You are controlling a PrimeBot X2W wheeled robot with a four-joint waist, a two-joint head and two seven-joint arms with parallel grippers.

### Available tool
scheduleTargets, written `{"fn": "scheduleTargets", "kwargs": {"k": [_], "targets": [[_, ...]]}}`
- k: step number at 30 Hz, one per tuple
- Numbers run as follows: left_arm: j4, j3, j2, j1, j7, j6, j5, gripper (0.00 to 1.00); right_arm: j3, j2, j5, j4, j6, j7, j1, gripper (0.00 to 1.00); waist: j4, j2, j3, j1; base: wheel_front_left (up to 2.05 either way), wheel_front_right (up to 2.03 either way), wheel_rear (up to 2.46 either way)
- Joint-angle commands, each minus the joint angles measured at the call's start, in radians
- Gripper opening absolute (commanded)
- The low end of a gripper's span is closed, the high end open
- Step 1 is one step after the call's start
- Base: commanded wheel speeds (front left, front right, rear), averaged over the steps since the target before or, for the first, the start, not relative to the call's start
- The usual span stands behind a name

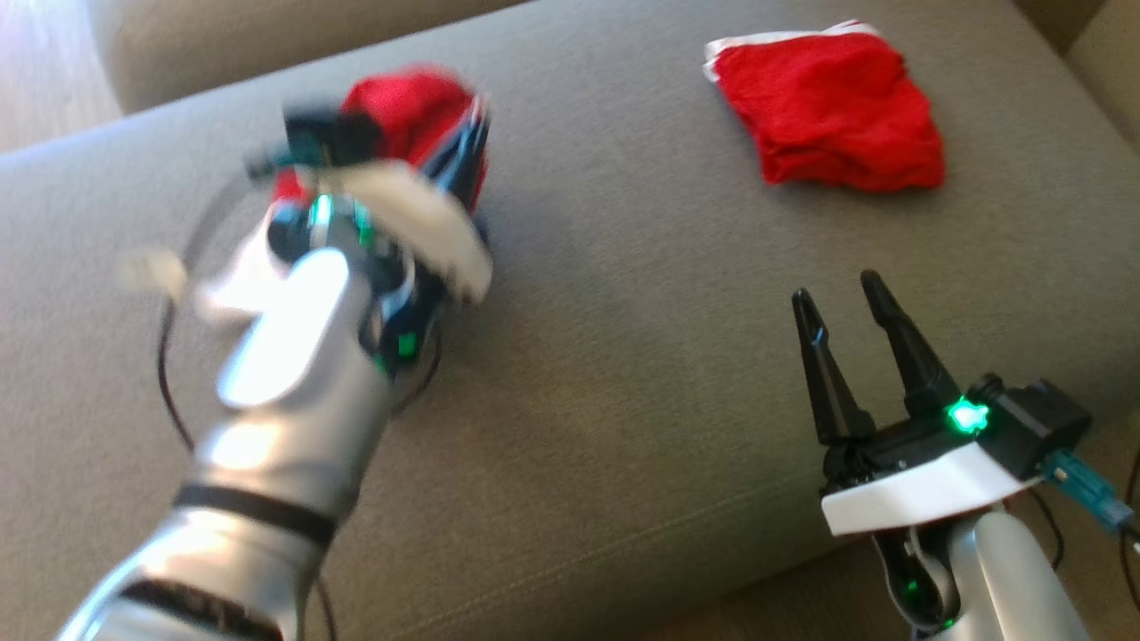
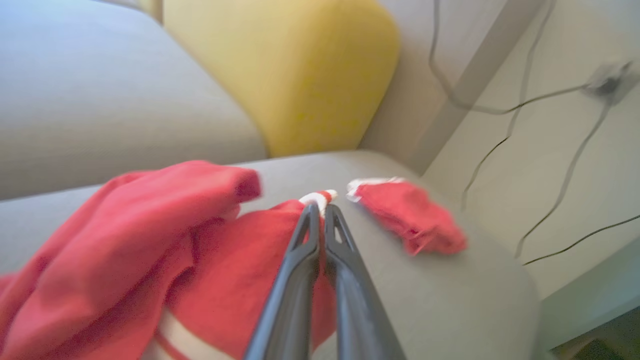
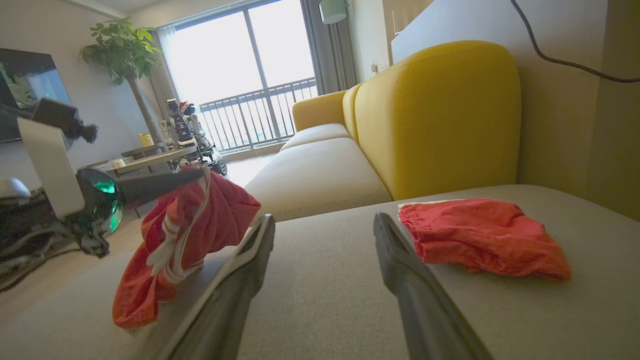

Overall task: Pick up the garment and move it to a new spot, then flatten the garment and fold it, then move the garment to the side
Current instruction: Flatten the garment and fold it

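A crumpled red garment with white trim (image 2: 150, 240) hangs from my left gripper (image 2: 320, 202), which is shut on its white-striped edge. In the head view the left gripper (image 1: 468, 147) is blurred and lifts the garment (image 1: 410, 107) above the grey cushion at the upper left. The right wrist view shows the garment (image 3: 185, 225) dangling with its lower end touching the cushion. My right gripper (image 1: 837, 298) stands open and holds nothing at the lower right, its fingers (image 3: 260, 240) spread over bare cushion.
A second red cloth, folded (image 1: 828, 107), lies at the far right of the grey cushion (image 1: 623, 356); it also shows in the wrist views (image 2: 410, 215) (image 3: 480, 235). A yellow backrest (image 3: 435, 115) rises behind it. Cables (image 2: 550, 150) hang along the wall.
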Motion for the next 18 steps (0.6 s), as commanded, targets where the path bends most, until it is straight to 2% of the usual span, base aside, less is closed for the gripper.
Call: {"fn": "scheduleTargets", "kwargs": {"k": [1, 3, 7, 13, 18], "targets": [[-0.067, 0.038, 0.019, -0.086, 0.019, -0.007, -0.035, 0.0, 0.024, -0.006, 0.008, -0.028, 0.0, -0.006, 0.0, 1.0, -0.026, 0.0, -0.027, 0.0, 0.0, 0.0, 0.0], [-0.131, 0.057, 0.019, -0.131, 0.075, -0.006, -0.1, 0.0, 0.025, -0.006, 0.017, -0.028, 0.0, -0.006, 0.003, 1.0, -0.04, 0.0, -0.04, 0.0, 0.0, 0.0, 0.0], [-0.216, 0.112, 0.019, -0.247, 0.122, 0.045, -0.157, 0.0, 0.029, -0.006, 0.032, -0.025, 0.0, -0.006, 0.004, 1.0, -0.067, 0.0, -0.06, 0.0, 0.0, 0.0, 0.0], [-0.249, 0.219, 0.019, -0.401, 0.092, 0.159, -0.255, 0.0, 0.03, -0.006, 0.038, -0.027, 0.0, -0.006, 0.007, 1.0, -0.092, 0.0, -0.076, 0.0, 0.0, 0.0, 0.0], [-0.221, 0.254, 0.047, -0.34, 0.054, 0.221, -0.251, 0.0, 0.012, -0.006, 0.038, -0.03, 0.0, -0.006, 0.014, 1.0, -0.076, 0.0, -0.076, 0.0, 0.0, 0.0, 0.0]]}}
